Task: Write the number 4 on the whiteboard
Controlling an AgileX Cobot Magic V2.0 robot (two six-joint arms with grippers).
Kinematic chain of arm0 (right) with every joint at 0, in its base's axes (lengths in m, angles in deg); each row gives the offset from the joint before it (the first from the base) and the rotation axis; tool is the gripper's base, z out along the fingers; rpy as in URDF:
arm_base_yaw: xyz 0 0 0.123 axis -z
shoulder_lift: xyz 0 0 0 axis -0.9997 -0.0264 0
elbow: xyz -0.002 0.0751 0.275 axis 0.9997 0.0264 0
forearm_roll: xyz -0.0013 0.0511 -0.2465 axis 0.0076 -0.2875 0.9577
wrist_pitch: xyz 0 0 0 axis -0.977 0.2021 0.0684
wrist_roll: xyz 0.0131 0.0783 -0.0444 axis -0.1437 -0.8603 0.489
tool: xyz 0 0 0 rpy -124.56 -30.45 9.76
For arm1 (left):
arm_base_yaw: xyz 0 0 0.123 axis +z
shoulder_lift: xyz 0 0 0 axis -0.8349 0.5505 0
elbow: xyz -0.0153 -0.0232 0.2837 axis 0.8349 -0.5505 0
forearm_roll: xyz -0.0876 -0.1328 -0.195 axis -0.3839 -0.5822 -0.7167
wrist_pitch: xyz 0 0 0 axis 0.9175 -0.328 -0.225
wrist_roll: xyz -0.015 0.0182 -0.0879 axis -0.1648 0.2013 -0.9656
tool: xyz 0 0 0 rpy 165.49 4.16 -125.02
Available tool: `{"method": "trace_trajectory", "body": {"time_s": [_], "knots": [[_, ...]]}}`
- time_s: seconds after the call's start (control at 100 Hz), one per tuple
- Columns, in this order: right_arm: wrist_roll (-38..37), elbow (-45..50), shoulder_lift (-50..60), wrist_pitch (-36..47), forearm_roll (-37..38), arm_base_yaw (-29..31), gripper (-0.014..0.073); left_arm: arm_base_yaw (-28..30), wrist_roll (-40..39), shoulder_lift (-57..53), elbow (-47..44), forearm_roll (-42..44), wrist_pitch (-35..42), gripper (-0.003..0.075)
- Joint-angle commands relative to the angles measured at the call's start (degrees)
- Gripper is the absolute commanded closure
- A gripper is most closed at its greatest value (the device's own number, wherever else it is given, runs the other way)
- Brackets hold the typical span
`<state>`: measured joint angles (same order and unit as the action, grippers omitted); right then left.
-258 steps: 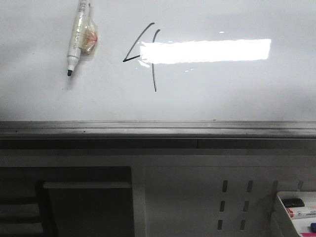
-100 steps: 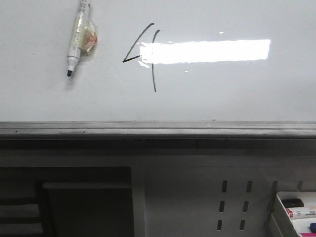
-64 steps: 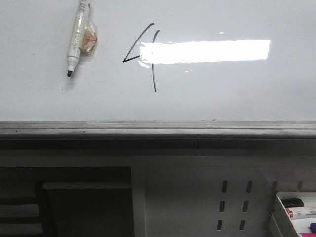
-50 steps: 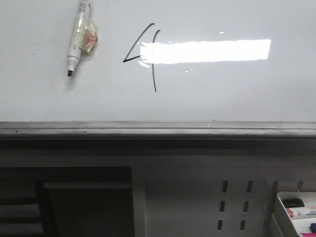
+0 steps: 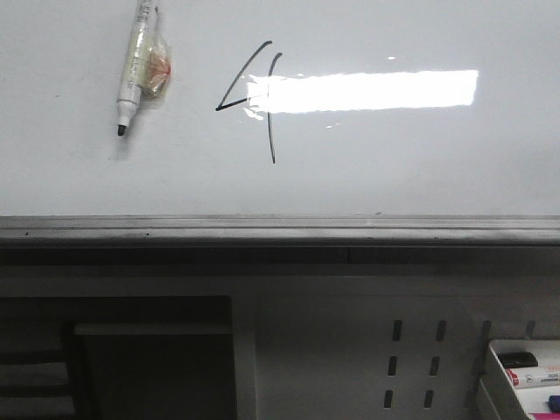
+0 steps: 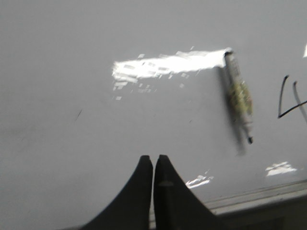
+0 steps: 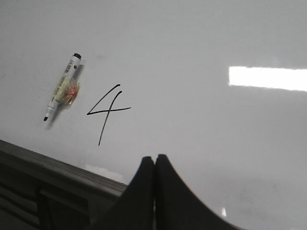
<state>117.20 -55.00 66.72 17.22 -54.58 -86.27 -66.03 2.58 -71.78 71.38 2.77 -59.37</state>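
A finished number 4 [image 5: 254, 96] stands in thin black strokes on the whiteboard [image 5: 394, 166], its slanted line and short base tick meeting a long upright stroke, with the crossbar partly washed out by a bright rectangular glare in the front view but plain to see from the right wrist camera. A marker [image 5: 133, 68] with a clear taped wad at its middle sits against the board to the left of the numeral, its long axis near vertical and its dark tip pointing down toward the grey ledge [image 5: 280, 229]; how it stays there cannot be told. Neither arm touches it: the left gripper [image 6: 153, 160] hangs before the board with its jaws pressed together and empty, the marker well off to its side, and the right gripper [image 7: 154, 160] shows the same closed, empty jaws with the numeral and the marker both well apart from them. By the look of the strokes, the writing is done, and any coming move would likely be a retreat from the board; the left arm appears the nearer to the marker.
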Motion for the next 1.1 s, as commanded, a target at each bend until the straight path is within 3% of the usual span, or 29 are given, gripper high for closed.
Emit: {"method": "trace_trajectory", "body": {"time_s": [0.0,0.12,0.28,0.41,1.09], "knots": [[0.4,-1.5,-0.7,2.4,-1.9,0.3,0.0659,1.9,-8.4,-1.3,0.0,8.0,4.1,0.0741],[0.4,-1.5,-0.7,2.4,-1.9,0.3,0.0659,2.2,-10.0,-4.2,-3.9,9.6,10.0,0.0741],[0.4,-1.5,-0.7,2.4,-1.9,0.3,0.0659,2.6,-17.7,-6.7,-7.2,17.6,10.9,0.0741],[0.4,-1.5,-0.7,2.4,-1.9,0.3,0.0659,3.9,-18.5,-6.7,-10.4,17.1,14.0,0.0741],[0.4,-1.5,-0.7,2.5,-1.9,0.3,0.0659,4.0,-18.8,-6.7,-10.3,16.7,12.9,0.0741]]}}
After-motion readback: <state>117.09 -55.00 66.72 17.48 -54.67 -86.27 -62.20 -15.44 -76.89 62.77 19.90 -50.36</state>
